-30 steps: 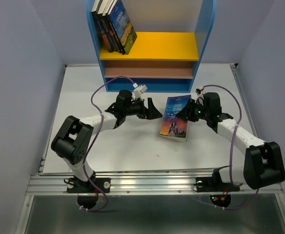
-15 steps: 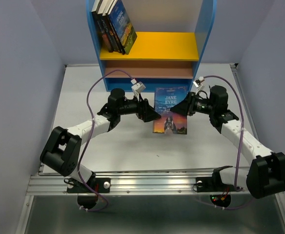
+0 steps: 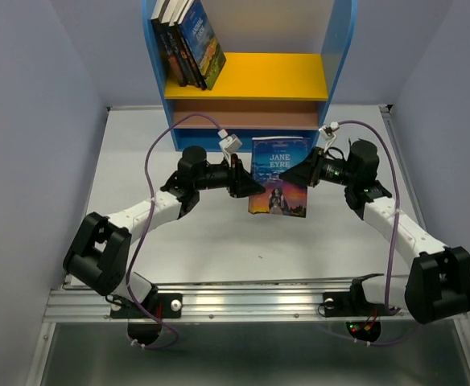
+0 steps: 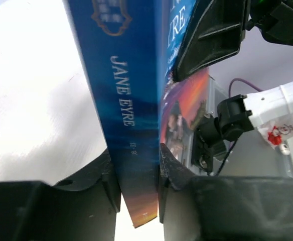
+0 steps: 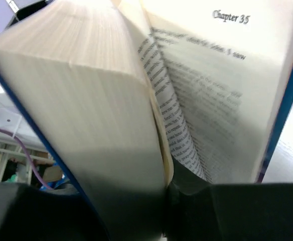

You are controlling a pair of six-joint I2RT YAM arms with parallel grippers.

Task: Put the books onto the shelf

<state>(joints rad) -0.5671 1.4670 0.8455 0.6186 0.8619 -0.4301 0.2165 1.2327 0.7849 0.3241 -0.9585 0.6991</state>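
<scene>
Paperback up off the tabletop (image 3: 211, 237)! The blue Jane Eyre paperback (image 3: 279, 165) hangs in the air between the two arms, front cover facing the overhead camera and title at the top. It sits just in front of the shelf (image 3: 344, 48), about level with the blue base.

The left gripper (image 3: 255, 186) comes in from the left and is clamped on the spine side. Its wrist view is clear: the spine, with the title lettering running along it, is wedged between the two dark fingers (image 4: 172, 168), each pressed flat against a cover. That's a firm squeeze.

The right gripper (image 3: 289, 178) has the opposite, page-edge side. In the left wrist view one of its black fingers lies across the front cover. Its own camera looks straight into the page block (image 5: 86, 100), which is pinched between the fingers. The pages fan apart above the grip, and a "Chapter 35" heading shows on an exposed leaf. So both grippers are grasping the same book, one on each long edge.

Up on the shelf, the other books (image 3: 188, 40) lean together at the left end of the yellow upper board (image 3: 275, 76), against the blue side wall. The frontmost has a blue landscape cover and the ones behind it are dark. The pinkish-brown lower board (image 3: 243, 115) sits just below, behind the held paperback.
</scene>
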